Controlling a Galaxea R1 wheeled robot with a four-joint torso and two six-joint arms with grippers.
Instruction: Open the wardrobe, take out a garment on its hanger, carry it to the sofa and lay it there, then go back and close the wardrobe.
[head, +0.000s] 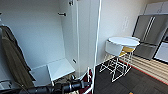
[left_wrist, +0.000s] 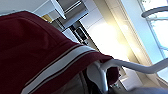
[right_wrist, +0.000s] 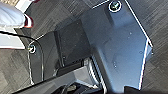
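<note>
Your wardrobe (head: 50, 37) stands open; the garment (left_wrist: 37, 50) hangs on its white hanger (left_wrist: 130, 65) beside your left arm (head: 62, 87); either hand's grip cannot be told.

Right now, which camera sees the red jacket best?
The left wrist view: the maroon jacket with its white-striped collar looms large, on a white hanger. The right wrist view catches a white sleeve with a red cuff. The head view shows a maroon sliver.
</note>
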